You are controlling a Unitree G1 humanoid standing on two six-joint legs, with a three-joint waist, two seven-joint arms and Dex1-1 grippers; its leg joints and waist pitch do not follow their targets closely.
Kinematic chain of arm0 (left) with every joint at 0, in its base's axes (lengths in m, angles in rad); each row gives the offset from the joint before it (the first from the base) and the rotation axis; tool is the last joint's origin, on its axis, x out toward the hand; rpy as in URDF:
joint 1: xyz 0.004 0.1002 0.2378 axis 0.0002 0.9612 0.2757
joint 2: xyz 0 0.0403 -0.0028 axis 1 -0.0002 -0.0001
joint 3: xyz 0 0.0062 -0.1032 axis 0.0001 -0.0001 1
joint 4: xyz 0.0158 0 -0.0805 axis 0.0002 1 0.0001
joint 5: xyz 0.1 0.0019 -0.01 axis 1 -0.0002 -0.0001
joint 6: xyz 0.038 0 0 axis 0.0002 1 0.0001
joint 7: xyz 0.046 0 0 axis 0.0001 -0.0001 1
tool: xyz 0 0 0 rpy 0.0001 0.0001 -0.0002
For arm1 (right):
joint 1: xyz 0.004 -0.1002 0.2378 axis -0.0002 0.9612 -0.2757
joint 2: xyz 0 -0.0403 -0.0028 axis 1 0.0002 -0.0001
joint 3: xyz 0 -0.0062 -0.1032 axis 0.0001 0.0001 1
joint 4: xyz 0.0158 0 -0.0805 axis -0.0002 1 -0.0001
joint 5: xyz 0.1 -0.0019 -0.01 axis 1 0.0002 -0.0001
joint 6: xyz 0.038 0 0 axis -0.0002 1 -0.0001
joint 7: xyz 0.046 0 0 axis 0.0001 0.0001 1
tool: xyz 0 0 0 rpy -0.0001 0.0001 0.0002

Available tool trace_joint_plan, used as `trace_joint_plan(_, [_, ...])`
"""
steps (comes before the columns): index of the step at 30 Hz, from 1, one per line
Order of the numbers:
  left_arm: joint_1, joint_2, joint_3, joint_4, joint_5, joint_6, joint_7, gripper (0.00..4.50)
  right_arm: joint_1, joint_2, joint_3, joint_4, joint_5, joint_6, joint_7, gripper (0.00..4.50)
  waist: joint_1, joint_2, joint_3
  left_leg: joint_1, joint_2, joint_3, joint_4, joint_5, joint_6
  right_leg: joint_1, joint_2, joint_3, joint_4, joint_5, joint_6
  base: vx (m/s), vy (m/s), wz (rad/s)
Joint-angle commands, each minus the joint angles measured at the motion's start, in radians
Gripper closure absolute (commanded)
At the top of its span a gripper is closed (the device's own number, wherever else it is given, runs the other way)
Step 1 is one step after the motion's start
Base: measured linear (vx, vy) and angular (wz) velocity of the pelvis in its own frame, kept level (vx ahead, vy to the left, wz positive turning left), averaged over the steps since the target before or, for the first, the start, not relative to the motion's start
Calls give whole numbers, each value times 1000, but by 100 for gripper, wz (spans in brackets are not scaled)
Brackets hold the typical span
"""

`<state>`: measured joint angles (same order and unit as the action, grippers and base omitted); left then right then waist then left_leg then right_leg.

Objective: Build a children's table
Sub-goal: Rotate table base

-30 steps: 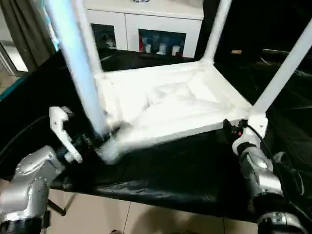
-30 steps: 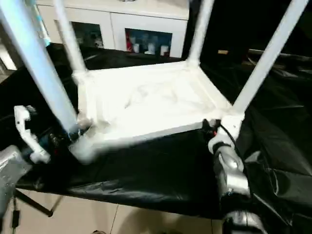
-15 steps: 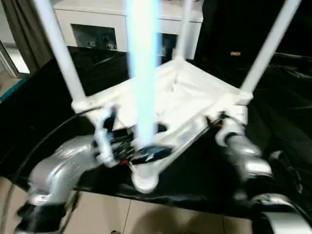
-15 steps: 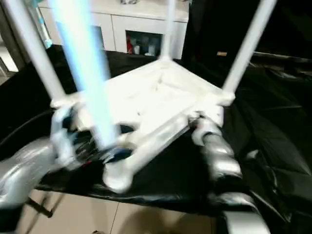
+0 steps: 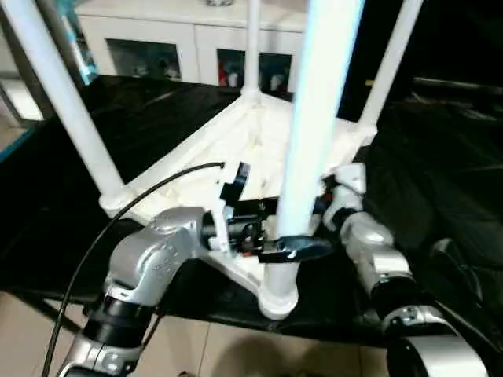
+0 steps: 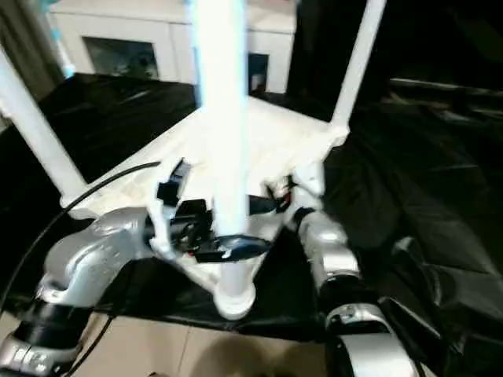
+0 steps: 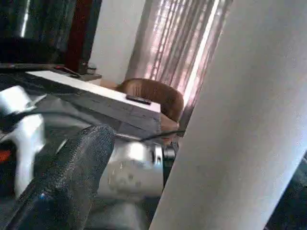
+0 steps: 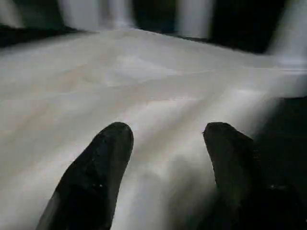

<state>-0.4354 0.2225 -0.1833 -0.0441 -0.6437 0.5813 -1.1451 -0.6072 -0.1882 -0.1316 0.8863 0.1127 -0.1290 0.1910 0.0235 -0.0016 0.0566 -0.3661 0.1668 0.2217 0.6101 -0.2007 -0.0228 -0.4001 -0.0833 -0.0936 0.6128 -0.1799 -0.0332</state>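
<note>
Children's table point(image 5: 236, 149) lies upside down on the black-sheeted table point(image 5: 71, 212), turned diagonally so one corner lies just inside the near edge of that table. Top is white moulded plastic, ribbed on its exposed underside, with round sockets at the corners. Four legs stand up from the sockets: smooth white tubes, round in section, flaring slightly at the socket end. Nearest leg point(image 5: 310, 133) rises from the near corner socket point(image 5: 275, 294) and looks pale blue-white where light washes over it. Left-side leg point(image 5: 67, 110) slants up from its corner; far leg point(image 5: 252, 43) and right-side leg point(image 5: 389, 63) stand behind.

Left gripper point(image 5: 287, 236) sits at the base of the nearest leg, just above the socket. Jaws spread wide around the tube; one glossy black finger point(image 5: 295, 249) lies across the front of the leg. Whether the fingers press the tube or only straddle it: cannot tell. In the left wrist view the leg point(image 7: 240, 124) is a broad matte white column beside one finely textured black finger point(image 7: 67, 177).

Right gripper point(image 8: 168, 158) is at the table top's edge near the right-side corner, jaws partly spread, rounded black fingertips point(image 8: 103, 163) over the white ribbed plastic point(image 8: 144, 96). Grip or mere hover: cannot tell.

Black sheet is glossy and creased, folds bunching at the right edge point(image 5: 448, 196). White cabinet point(image 5: 165, 35) with glass doors stands behind the far edge. Silver forearms, smooth metallic finish; black cable point(image 5: 118, 228) arcs over the left one
</note>
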Motion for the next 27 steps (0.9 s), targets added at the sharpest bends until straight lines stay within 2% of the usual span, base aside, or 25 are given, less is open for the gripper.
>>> trace_joint_plan(1, [-14, 7, 11, 19, 18, -8, 0, 6, -15, -47, -10, 70, -49, 28, -90, 172, -1, 3, -66, 17, 61, -39, -69, -182, 0, 48, -68, 64, -76, -230, -195, 0, 0, 0])
trace_joint_plan(4, [-15, 12, 9, 20, 16, -9, -8, 6, -20, -64, -2, 100, -60, 44, -113, 172, 4, 2, -65, 13, 58, -39, -67, -200, 7, 51, -73, 63, -82, -275, -175, 0, 0, 0])
trace_joint_plan(5, [-15, 17, 4, 20, 14, -9, -16, 6, -26, -72, 9, 122, -68, 58, -117, 172, 0, 1, -65, 10, 57, -40, -67, -202, 10, 53, -71, 62, -84, -288, -170, 0, 0, 0])
trace_joint_plan(7, [-16, 19, -2, 19, 13, -11, -23, 6, -35, -70, 20, 144, -72, 74, -108, 172, -3, 3, -66, 11, 57, -41, -66, -210, 15, 50, -71, 61, -85, -301, -170, 0, 0, 0])
trace_joint_plan(10, [-18, 17, -7, 18, 10, -13, -26, 6, -44, -54, 30, 160, -70, 87, -77, 172, -7, 5, -67, 9, 61, -42, -65, -205, 24, 50, -71, 61, -83, -284, -184, 0, 0, 0])
trace_joint_plan(13, [-22, 10, -14, 18, 6, -15, -34, 6, -59, -17, 28, 172, -50, 74, -6, 172, -12, 10, -68, 6, 64, -43, -66, -194, 34, 53, -72, 61, -77, -250, -206, 0, 0, 0])
trace_joint_plan(14, [-25, 4, -18, 19, 7, -17, -37, 6, -67, 1, 31, 180, -53, 59, 22, 172, -14, 13, -69, 9, 66, -42, -65, -189, 37, 51, -73, 62, -76, -236, -220, 0, 0, 0])
trace_joint_plan(17, [-27, -5, -25, 20, 8, -20, -39, 6, -69, 11, 38, 178, -55, 54, 35, 172, -16, 13, -69, 5, 66, -42, -65, -167, 42, 57, -73, 61, -71, -195, -233, 0, 0, 0])
trace_joint_plan(18, [-29, -12, -32, 22, 11, -24, -40, 6, -70, 18, 43, 178, -56, 50, 41, 172, -17, 10, -70, 5, 66, -42, -65, -164, 44, 57, -73, 61, -71, -192, -234, 0, 0, 0])
trace_joint_plan(20, [-35, -26, -46, 30, 21, -37, -40, 6, -72, 28, 53, 178, -59, 44, 50, 172, -17, 13, -70, 6, 67, -42, -65, -164, 46, 56, -73, 62, -71, -190, -238, 0, 0, 0])
trace_joint_plan(21, [-38, -32, -51, 35, 26, -43, -39, 6, -73, 32, 58, 178, -61, 43, 53, 172, -18, 10, -70, 6, 67, -41, -65, -164, 48, 56, -74, 62, -71, -191, -238, 0, 0, 0])
trace_joint_plan(23, [-58, -65, -75, 76, 71, -96, -22, 6, -75, 43, 76, 183, -76, 35, 59, 172, -17, 10, -68, 7, 65, -41, -64, -173, 46, 56, -73, 62, -77, -210, -233, 0, 0, 0])
trace_joint_plan(27, [-94, -97, -77, 149, 121, -156, 17, 6, -78, 53, 69, 188, -77, 26, 79, 172, -21, 8, -70, 3, 66, -43, -63, -181, 45, 61, -77, 63, -76, -220, -231, 0, 0, 0])
